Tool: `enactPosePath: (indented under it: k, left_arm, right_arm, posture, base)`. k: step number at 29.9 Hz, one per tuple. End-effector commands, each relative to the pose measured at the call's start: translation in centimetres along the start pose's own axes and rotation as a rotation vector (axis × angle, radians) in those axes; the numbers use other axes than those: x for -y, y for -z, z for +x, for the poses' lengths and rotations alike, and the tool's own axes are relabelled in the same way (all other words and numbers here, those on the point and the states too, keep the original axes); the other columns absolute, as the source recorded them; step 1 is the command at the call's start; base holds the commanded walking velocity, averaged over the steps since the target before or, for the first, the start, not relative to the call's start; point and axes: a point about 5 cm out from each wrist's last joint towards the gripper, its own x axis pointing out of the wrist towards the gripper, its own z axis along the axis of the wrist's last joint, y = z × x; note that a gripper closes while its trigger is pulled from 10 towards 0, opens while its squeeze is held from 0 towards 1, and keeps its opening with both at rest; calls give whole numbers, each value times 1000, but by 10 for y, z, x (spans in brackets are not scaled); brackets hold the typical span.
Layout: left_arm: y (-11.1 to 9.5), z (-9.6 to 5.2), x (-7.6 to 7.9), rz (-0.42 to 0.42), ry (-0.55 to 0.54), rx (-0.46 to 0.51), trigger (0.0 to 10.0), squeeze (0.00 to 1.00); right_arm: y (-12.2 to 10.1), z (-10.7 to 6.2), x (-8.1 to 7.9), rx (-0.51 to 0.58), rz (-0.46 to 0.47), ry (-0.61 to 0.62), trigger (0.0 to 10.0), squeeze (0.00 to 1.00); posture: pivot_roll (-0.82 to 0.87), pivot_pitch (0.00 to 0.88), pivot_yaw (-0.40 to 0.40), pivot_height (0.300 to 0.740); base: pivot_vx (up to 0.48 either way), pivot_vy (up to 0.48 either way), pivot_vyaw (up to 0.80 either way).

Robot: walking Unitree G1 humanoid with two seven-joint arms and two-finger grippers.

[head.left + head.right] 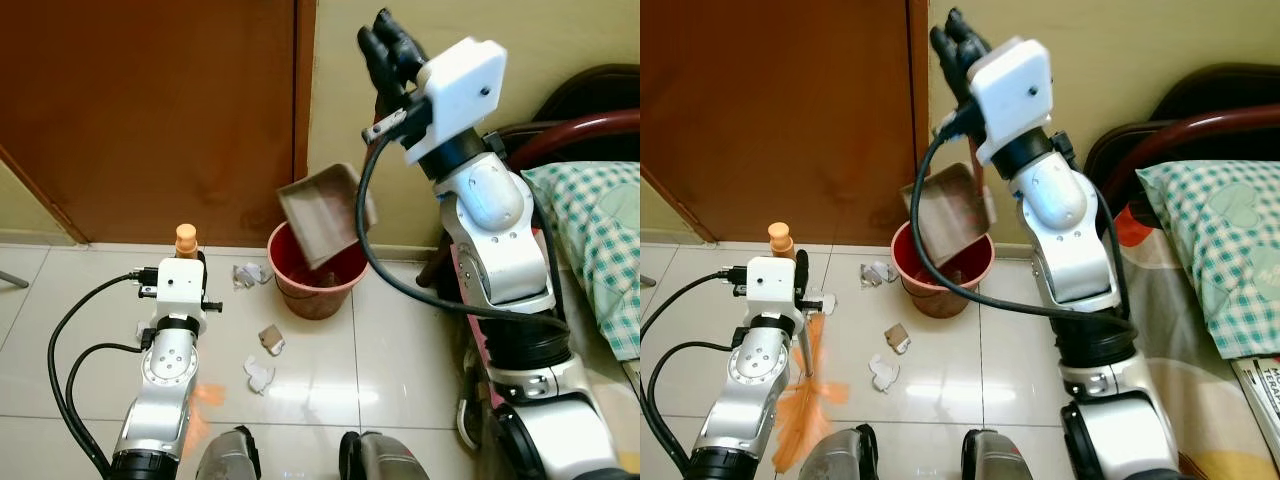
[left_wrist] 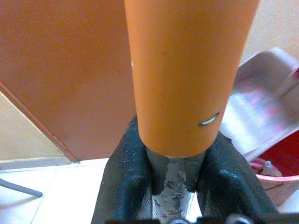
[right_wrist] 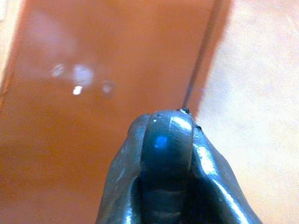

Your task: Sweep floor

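Note:
My left gripper (image 2: 173,179) is shut on the orange broom handle (image 2: 187,74), low at my left side. The handle's top (image 1: 186,238) pokes up above the wrist, and the orange bristles (image 1: 805,420) rest on the tiles by my feet. My right gripper (image 1: 390,45) is raised high against the wall, shut on the dark end of the dustpan's long handle (image 3: 166,140). The brown dustpan (image 1: 325,215) hangs tilted over the red bucket (image 1: 318,285). Crumpled paper scraps (image 1: 259,374) lie on the floor in front of the bucket, with another scrap (image 1: 250,273) to its left.
A brown wooden door (image 1: 150,110) stands behind the bucket beside a beige wall. To my right is a bed with a dark frame (image 1: 590,110) and a green checked pillow (image 1: 600,230). My feet (image 1: 230,455) stand on glossy white tiles.

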Motion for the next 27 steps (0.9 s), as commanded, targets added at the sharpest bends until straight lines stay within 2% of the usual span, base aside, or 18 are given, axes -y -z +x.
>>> enactPosePath:
  k: [1,5,10,14,17,23,24,27]
  left_arm:
    - [6,-2,3,0,1,-25,10000,0]
    - [6,-2,3,0,0,-24,10000,0]
    - [5,-1,3,1,0,-22,10000,0]
    - [5,-1,2,4,-1,-20,10000,0]
    - [5,-2,1,5,-4,-19,10000,0]
    - [5,-2,-1,10,-6,-17,10000,0]
    - [5,-2,-1,11,-5,-18,10000,0]
    - [5,-2,-1,11,-4,-18,10000,0]
  right_arm:
    - [-18,8,6,71,15,31,10000,0]
    - [-20,11,8,73,58,65,10000,0]
    - [-23,16,4,73,173,109,10000,0]
    - [-27,18,-1,89,186,110,10000,0]
    - [-32,20,-5,108,159,92,10000,0]
    - [-29,16,-12,106,19,26,10000,0]
    - [-27,14,-15,98,-38,-5,10000,0]
    - [-22,9,-20,85,-75,-39,10000,0]
  posture:
    - [-39,113,-52,740]
    - [-39,113,-52,740]
    - [-35,115,-49,740]
    - [-28,118,-46,740]
    - [-26,119,-44,740]
    - [-23,123,-40,740]
    - [-25,124,-39,740]
    - [-24,125,-37,740]
  base:
    - [0,0,0]
    - [0,0,0]
    - [0,0,0]
    - [0,0,0]
    - [0,0,0]
    - [0,0,0]
    - [0,0,0]
    - [0,0,0]
